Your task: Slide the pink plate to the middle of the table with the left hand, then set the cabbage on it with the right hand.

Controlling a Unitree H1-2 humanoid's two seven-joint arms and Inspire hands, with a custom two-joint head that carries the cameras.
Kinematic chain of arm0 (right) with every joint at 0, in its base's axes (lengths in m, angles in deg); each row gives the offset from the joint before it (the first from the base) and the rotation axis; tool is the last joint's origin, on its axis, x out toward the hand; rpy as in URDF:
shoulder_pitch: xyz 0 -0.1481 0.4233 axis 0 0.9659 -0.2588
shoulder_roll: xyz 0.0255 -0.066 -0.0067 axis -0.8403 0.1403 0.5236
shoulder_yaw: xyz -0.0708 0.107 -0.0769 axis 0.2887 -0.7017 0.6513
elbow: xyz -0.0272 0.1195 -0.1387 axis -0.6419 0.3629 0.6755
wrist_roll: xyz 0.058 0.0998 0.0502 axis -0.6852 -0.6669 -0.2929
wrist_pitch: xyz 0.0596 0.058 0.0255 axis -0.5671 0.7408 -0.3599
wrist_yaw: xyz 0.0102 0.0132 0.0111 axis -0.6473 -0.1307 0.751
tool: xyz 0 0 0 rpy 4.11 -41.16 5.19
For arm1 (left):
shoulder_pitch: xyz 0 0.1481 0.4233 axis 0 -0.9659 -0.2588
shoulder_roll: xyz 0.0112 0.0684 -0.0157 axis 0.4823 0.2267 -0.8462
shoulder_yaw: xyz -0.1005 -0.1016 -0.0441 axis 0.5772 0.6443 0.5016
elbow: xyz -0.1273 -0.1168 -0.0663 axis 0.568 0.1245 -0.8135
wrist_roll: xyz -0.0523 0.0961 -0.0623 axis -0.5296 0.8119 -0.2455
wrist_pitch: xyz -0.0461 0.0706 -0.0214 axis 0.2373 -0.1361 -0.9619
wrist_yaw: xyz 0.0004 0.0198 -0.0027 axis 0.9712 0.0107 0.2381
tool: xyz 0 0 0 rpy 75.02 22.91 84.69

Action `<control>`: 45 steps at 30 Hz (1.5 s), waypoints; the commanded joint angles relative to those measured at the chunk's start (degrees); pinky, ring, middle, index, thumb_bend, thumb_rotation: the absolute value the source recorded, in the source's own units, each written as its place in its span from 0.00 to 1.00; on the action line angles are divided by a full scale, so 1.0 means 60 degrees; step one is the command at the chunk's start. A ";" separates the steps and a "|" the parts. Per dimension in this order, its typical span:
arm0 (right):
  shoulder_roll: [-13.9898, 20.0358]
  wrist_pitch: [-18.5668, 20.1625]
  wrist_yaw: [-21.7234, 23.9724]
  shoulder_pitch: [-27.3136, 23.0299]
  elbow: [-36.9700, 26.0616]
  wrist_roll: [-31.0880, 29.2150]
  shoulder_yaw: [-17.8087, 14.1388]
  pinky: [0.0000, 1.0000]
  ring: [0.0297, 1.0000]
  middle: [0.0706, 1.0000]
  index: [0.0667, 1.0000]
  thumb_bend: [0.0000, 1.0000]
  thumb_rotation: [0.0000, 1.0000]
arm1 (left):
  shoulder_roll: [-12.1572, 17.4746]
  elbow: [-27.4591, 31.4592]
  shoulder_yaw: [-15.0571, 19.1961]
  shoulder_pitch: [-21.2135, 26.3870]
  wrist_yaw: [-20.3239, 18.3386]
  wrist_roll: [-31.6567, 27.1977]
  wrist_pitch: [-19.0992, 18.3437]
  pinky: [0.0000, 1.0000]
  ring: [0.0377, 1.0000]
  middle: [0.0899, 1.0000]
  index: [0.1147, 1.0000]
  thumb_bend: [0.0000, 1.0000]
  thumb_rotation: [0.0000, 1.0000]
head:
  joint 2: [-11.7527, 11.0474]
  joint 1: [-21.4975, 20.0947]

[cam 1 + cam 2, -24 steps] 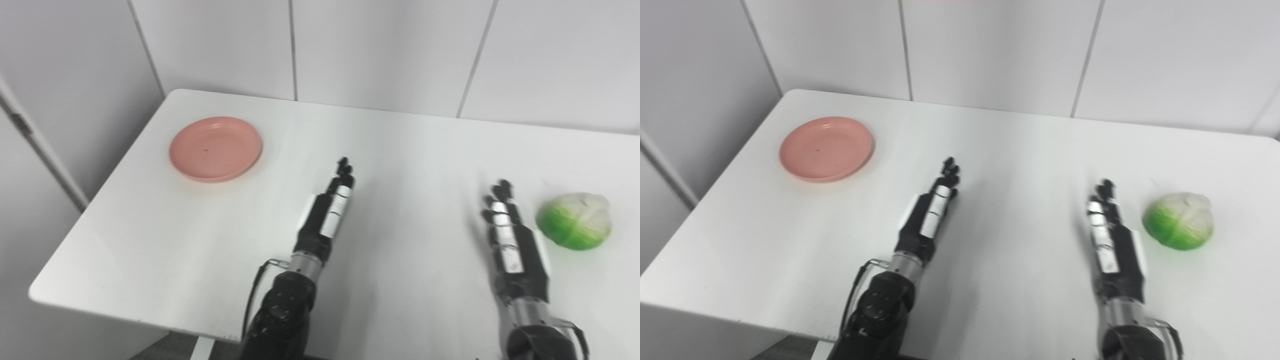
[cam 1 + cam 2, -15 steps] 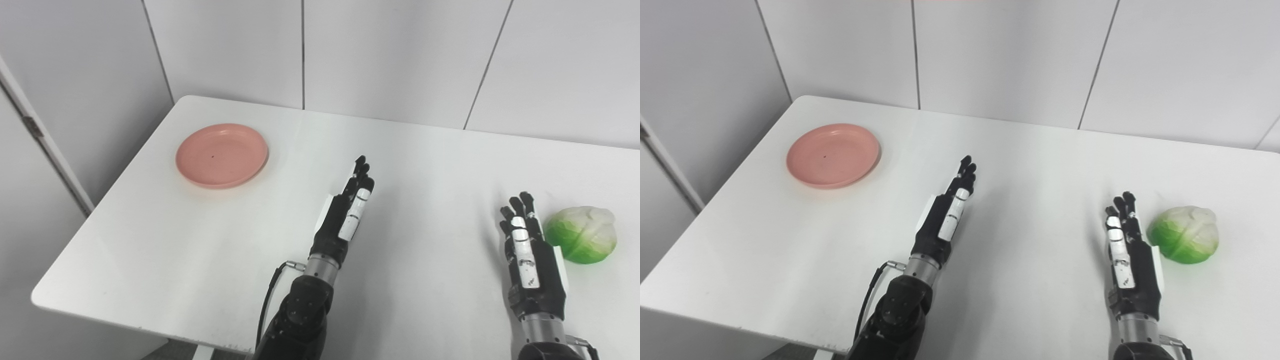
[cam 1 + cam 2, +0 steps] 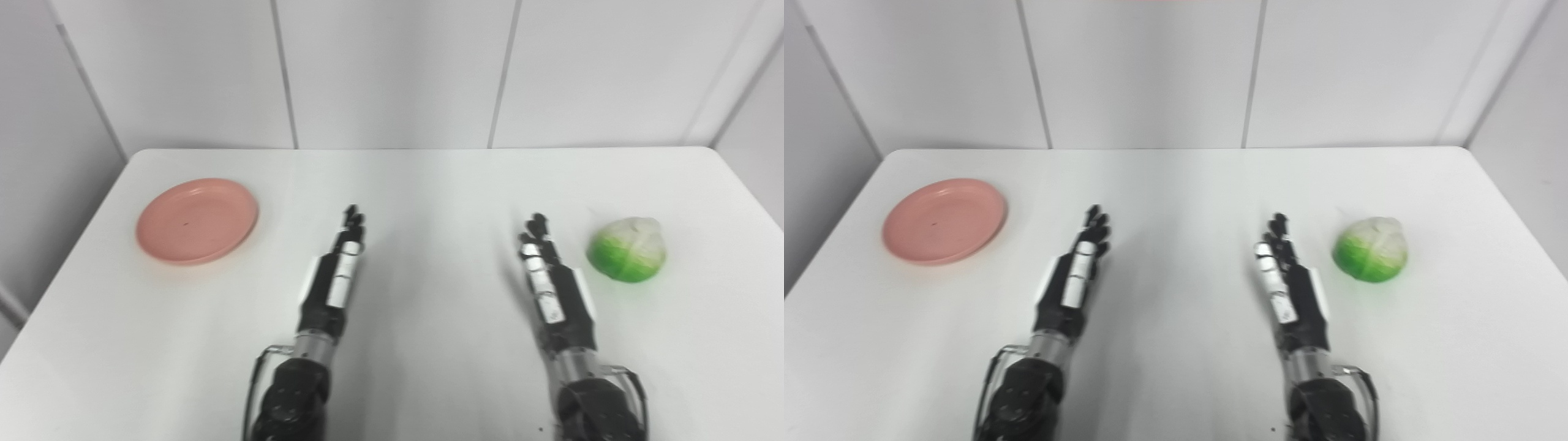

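Observation:
A pink plate lies empty on the white table at the far left. A green and white cabbage sits on the table at the right. My left hand is open, edge up, fingers straight and pointing away, near the middle of the table, well to the right of the plate. My right hand is open in the same pose, just left of the cabbage and apart from it. Both hands hold nothing. The same scene shows in the right eye view: plate, cabbage.
White panelled walls stand close behind the table's far edge and along its left and right sides. The table's left edge runs just beside the plate.
The whole picture has shifted, so the camera has turned to the right and now faces the table squarely. The plate and cabbage stay put; both hands keep the same open pose.

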 commanded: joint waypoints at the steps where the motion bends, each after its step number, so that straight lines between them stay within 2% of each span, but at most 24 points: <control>1: -0.0290 -0.0284 -0.0163 -0.0366 -0.0109 0.0085 0.0069 1.00 0.99 1.00 1.00 0.62 0.79 | 0.0248 0.0352 0.0106 0.0066 -0.0292 -0.0237 -0.0002 1.00 1.00 1.00 1.00 0.62 1.00 | 0.0019 -0.0024; 4: -0.0367 -0.0281 -0.0208 -0.0366 -0.0106 0.0113 0.0078 1.00 1.00 1.00 1.00 0.62 0.77 | 0.0316 0.0319 0.0125 0.0067 -0.0320 -0.0270 0.0023 1.00 1.00 1.00 1.00 0.63 1.00 | 0.0016 0.0143; 6: -0.0348 -0.0191 -0.0280 -0.0367 -0.0152 0.0310 0.0122 1.00 1.00 1.00 1.00 0.64 0.78 | 0.0333 0.0238 0.0137 0.0062 -0.0317 -0.0283 0.0149 1.00 1.00 1.00 1.00 0.62 1.00 | 0.0024 0.0201; 8: -0.0297 -0.0153 -0.0311 -0.0394 -0.0141 0.0463 0.0151 1.00 0.99 1.00 1.00 0.62 0.83 | 0.0312 0.0105 0.0156 0.0070 -0.0266 -0.0274 0.0343 1.00 1.00 1.00 1.00 0.60 1.00 | -0.0052 0.0303; 10: -0.0288 -0.0169 -0.0272 -0.0405 -0.0111 0.0395 0.0123 1.00 0.99 1.00 1.00 0.62 0.83 | 0.0283 -0.0002 0.0171 0.0096 -0.0218 -0.0255 0.0476 1.00 1.00 1.00 1.00 0.60 1.00 | -0.0199 0.0630; 12: -0.0290 -0.0185 -0.0238 -0.0404 -0.0099 0.0319 0.0098 1.00 0.99 1.00 1.00 0.62 0.82 | 0.0269 -0.0052 0.0178 0.0114 -0.0207 -0.0247 0.0543 1.00 1.00 1.00 1.00 0.60 1.00 | -0.0199 0.0630; 13: -0.0241 -0.0271 -0.0158 -0.0344 -0.0087 0.0195 0.0064 1.00 0.99 1.00 1.00 0.61 0.81 | 0.0218 -0.0103 0.0236 0.0201 -0.0166 -0.0309 0.0565 1.00 1.00 1.00 1.00 0.61 1.00 | -0.0465 0.1633; 14: -0.0212 -0.0381 -0.0040 -0.0274 -0.0085 -0.0042 0.0013 1.00 0.99 1.00 1.00 0.61 0.80 | 0.0189 -0.0129 0.0285 0.0291 -0.0050 -0.0240 0.0558 1.00 1.00 1.00 1.00 0.62 1.00 | -0.0505 0.1743; 15: -0.0127 -0.0504 0.0093 -0.0192 -0.0071 -0.0239 -0.0027 1.00 0.99 1.00 1.00 0.59 0.77 | 0.0082 -0.0201 0.0370 0.0372 0.0215 -0.0089 0.0679 0.99 0.99 1.00 0.99 0.65 1.00 | -0.0761 0.2415; 18: -0.0003 -0.0641 0.0258 -0.0106 -0.0043 -0.0472 -0.0062 1.00 0.99 1.00 1.00 0.58 0.76 | -0.0076 -0.0329 0.0470 0.0447 0.0589 0.0153 0.0908 0.97 0.98 1.00 0.98 0.67 1.00 | -0.0801 0.2515; 19: 0.0093 -0.0677 0.0276 -0.0057 -0.0002 -0.0482 -0.0102 1.00 0.99 1.00 1.00 0.58 0.76 | -0.0114 -0.0435 0.0528 0.0605 0.0638 0.0112 0.1006 0.96 0.97 1.00 0.98 0.67 1.00 | -0.1203 0.3439; 21: 0.0239 -0.0802 0.0425 -0.0047 0.0254 -0.0748 -0.0208 1.00 0.98 0.99 1.00 0.61 0.80 | -0.0177 -0.0586 0.0661 0.0928 0.0762 0.0011 0.1099 0.99 1.00 1.00 1.00 0.67 1.00 | -0.1436 0.3812; 24: 0.0442 -0.1146 0.0639 -0.0048 0.0609 -0.0990 -0.0325 1.00 0.99 0.98 1.00 0.66 0.77 | -0.0191 -0.0702 0.0908 0.1300 0.0897 -0.0158 0.1114 1.00 1.00 1.00 1.00 0.67 1.00 | -0.1713 0.4248; 28: 0.0682 -0.1419 0.0613 -0.0005 0.0709 -0.0660 -0.0287 1.00 0.98 0.99 1.00 0.68 0.83 | -0.0152 -0.0786 0.1159 0.1562 0.0923 -0.0266 0.1162 1.00 1.00 1.00 1.00 0.67 1.00 | -0.1776 0.4319; 29: 0.0709 -0.1490 0.0611 0.0035 0.0760 -0.0697 -0.0320 1.00 0.98 0.99 1.00 0.68 0.83 | -0.0099 -0.0771 0.1268 0.1676 0.0959 -0.0331 0.1136 1.00 1.00 1.00 1.00 0.67 1.00 | -0.1942 0.4526; 33: 0.0737 -0.1524 0.0634 0.0118 0.0849 -0.0906 -0.0403 1.00 0.98 0.97 1.00 0.65 0.82 | 0.0072 -0.0636 0.1526 0.1909 0.0952 -0.0512 0.0888 1.00 1.00 1.00 1.00 0.71 1.00 | -0.2083 0.4666; 34: 0.0749 -0.1479 0.0653 0.0123 0.0831 -0.0935 -0.0407 1.00 0.98 0.97 1.00 0.65 0.82 | 0.0138 -0.0661 0.1646 0.2007 0.0980 -0.0590 0.0947 1.00 1.00 1.00 1.00 0.71 1.00 | -0.2213 0.4746; 38: 0.0750 -0.1471 0.0799 0.0182 0.0759 -0.1142 -0.0395 1.00 0.99 0.99 1.00 0.58 0.81 | 0.0398 -0.0832 0.1961 0.2297 0.0923 -0.0862 0.1213 1.00 1.00 1.00 1.00 0.73 1.00 | -0.2285 0.4694; 41: 0.0686 -0.1507 0.0756 0.0243 0.0728 -0.1100 -0.0410 1.00 0.98 0.99 1.00 0.54 0.82 | 0.0684 -0.0805 0.2125 0.2408 0.0850 -0.1000 0.1140 1.00 1.00 1.00 1.00 0.72 0.99 | -0.2315 0.4662; 45: 0.0697 -0.1371 0.0671 0.0241 0.0717 -0.0955 -0.0419 1.00 0.98 0.98 1.00 0.57 0.82 | 0.0934 -0.0691 0.2297 0.2510 0.0972 -0.1116 0.0891 1.00 1.00 1.00 1.00 0.75 0.98 | -0.2376 0.4692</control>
